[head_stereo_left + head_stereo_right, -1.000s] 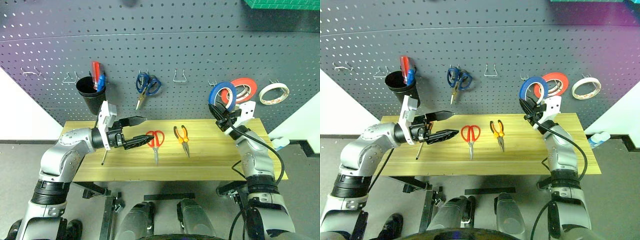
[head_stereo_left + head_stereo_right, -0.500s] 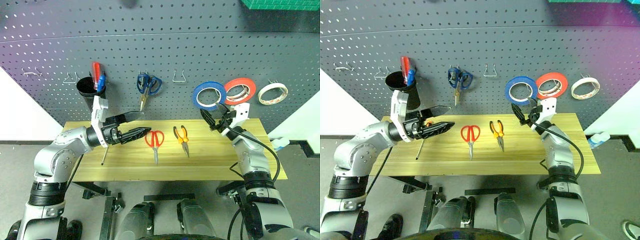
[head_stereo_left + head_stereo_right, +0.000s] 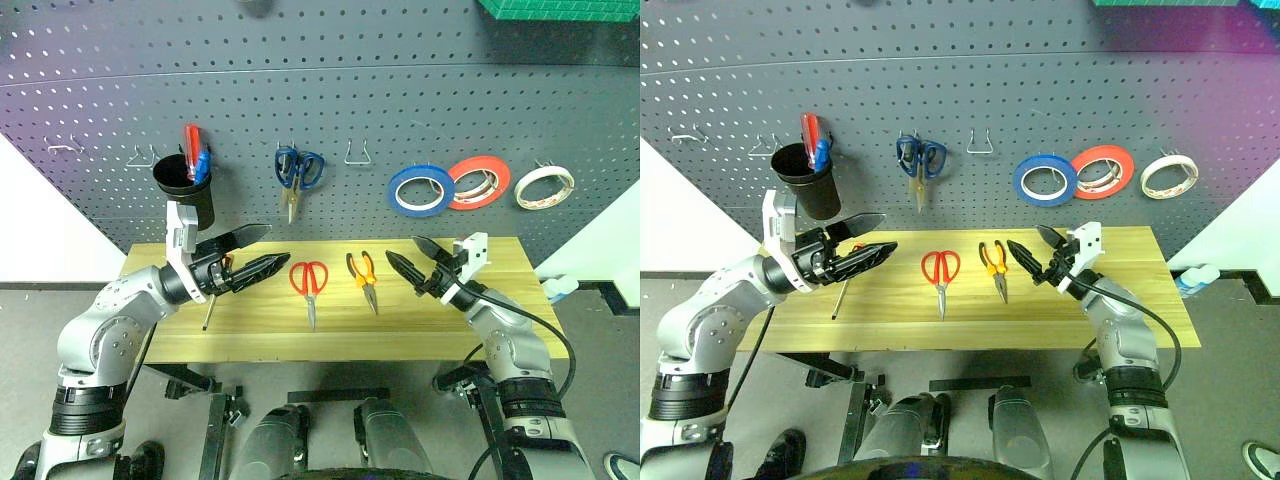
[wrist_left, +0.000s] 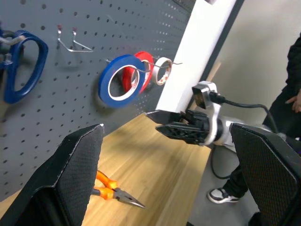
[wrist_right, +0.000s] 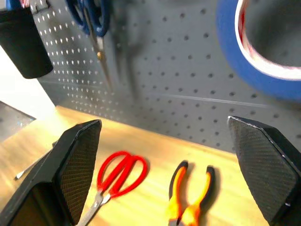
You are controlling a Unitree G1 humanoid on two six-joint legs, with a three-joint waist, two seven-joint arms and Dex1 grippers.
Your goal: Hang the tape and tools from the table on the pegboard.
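Note:
The blue tape (image 3: 421, 190) hangs on a hook of the pegboard (image 3: 400, 100), free of both grippers. My right gripper (image 3: 402, 250) hovers open and empty over the table (image 3: 500, 320), below the tape and just right of the orange-and-black pliers (image 3: 364, 275). The red-handled scissors (image 3: 309, 280) lie flat beside the pliers. My left gripper (image 3: 278, 245) stands open and empty left of the scissors. The thin screwdriver (image 3: 209, 312) lies under the left hand, its handle partly hidden.
On the pegboard hang a black cup (image 3: 183, 190) holding red and blue screwdrivers, blue-handled scissors (image 3: 297, 170), a red-orange roll (image 3: 480, 183) and a cream-white roll (image 3: 545, 187). An empty wire hook (image 3: 360, 155) sits between scissors and tape. A person (image 4: 294, 70) stands beyond the table's right end.
My right gripper opened and let go of the blue tape, which now hangs on its hook; the gripper then dropped and pulled back over the table. The left gripper drifted slightly left.

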